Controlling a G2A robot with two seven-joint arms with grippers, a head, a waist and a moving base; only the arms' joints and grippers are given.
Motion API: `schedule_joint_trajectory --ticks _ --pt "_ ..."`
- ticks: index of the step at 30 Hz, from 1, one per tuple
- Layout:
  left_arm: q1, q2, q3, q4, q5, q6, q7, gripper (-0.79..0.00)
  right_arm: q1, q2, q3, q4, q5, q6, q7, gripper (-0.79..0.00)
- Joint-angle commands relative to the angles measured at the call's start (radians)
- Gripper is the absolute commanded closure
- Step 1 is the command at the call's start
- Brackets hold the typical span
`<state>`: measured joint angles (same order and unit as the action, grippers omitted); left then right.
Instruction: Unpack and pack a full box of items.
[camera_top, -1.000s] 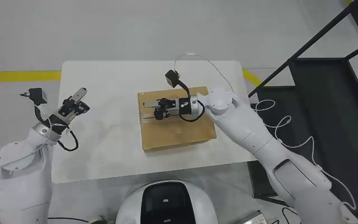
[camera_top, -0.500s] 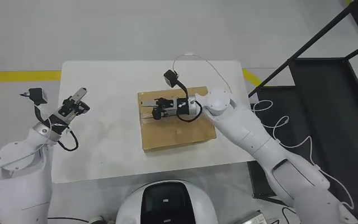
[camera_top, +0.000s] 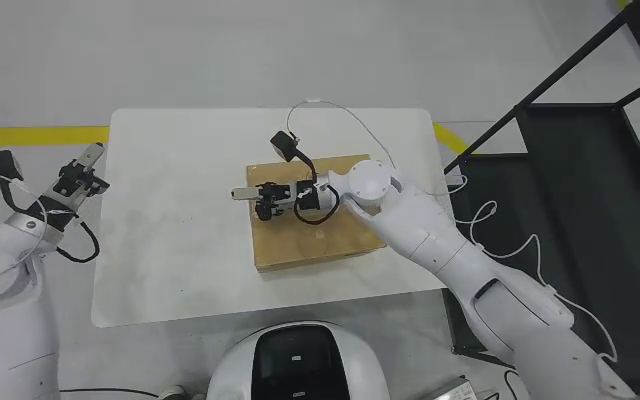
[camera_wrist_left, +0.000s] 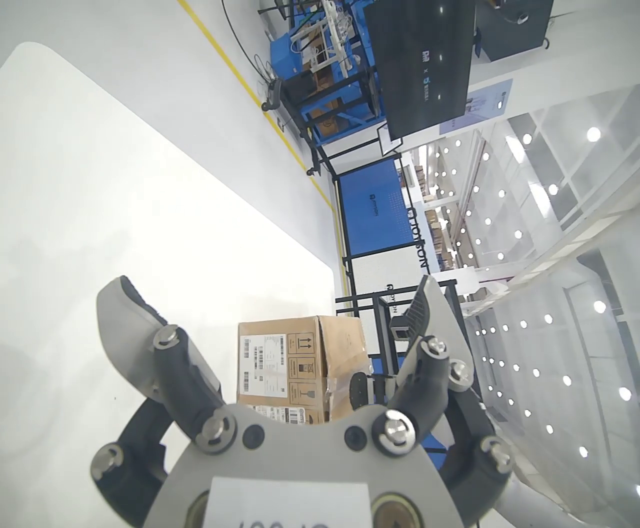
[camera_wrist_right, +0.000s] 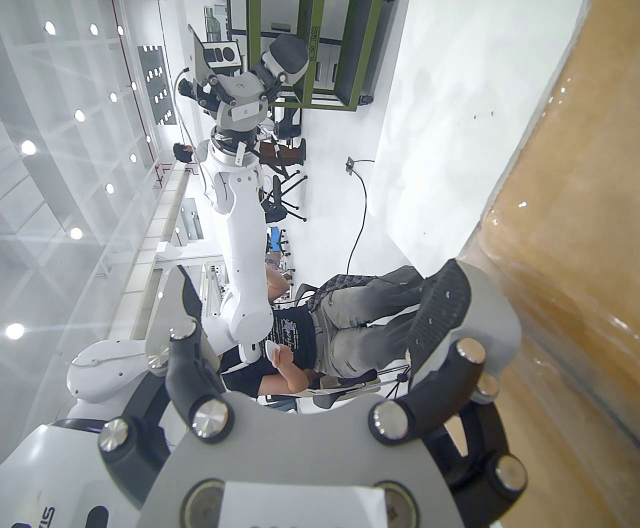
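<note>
The right gripper (camera_top: 250, 200) sat open, the cardboard box (camera_top: 315, 235) edge just beside one finger (camera_wrist_right: 440, 305) (left gripper (camera_top: 85, 165), well away, also open).

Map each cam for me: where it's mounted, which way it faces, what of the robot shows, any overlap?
Top view: above the arms, facing down at the table; both arms show, right gripper over the cardboard box, left gripper at the table's left edge.
Left wrist view: on the left wrist, facing across the table toward the box; its open fingers frame it.
Right wrist view: on the right wrist, close along the box, facing the left arm farther off; its open fingers show.
Shared: all three see the box.
</note>
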<state>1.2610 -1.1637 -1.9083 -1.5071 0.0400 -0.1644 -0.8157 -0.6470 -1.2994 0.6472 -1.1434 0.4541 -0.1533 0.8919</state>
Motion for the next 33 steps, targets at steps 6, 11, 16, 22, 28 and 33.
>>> schedule_joint_trajectory --ticks 6,11,16,22,28,33 --pt "0.000 0.000 -0.001 0.004 -0.008 -0.002 0.000 -0.785 0.025 -0.040 -0.029 0.077 0.024 -0.009 -0.013 -0.785" --pt "0.000 0.000 -0.001 0.004 -0.008 -0.002 0.000 -0.785 0.043 -0.073 -0.053 0.124 0.040 -0.016 -0.024 -0.785" --pt "0.000 0.000 -0.001 0.004 -0.008 -0.002 0.000 -0.785 0.059 -0.096 -0.070 0.163 0.022 0.003 -0.019 -0.785" --pt "0.000 0.000 -0.001 0.004 -0.008 -0.002 0.000 -0.785 0.061 -0.093 -0.050 0.158 -0.021 0.048 -0.011 -0.785" --pt "0.000 0.000 -0.001 0.004 -0.008 -0.002 0.000 -0.785 0.031 -0.068 -0.002 0.112 -0.072 0.093 0.005 -0.785" --pt "0.000 0.000 -0.001 0.004 -0.008 -0.002 0.000 -0.785 -0.008 -0.038 0.058 0.059 -0.119 0.131 0.007 -0.785"
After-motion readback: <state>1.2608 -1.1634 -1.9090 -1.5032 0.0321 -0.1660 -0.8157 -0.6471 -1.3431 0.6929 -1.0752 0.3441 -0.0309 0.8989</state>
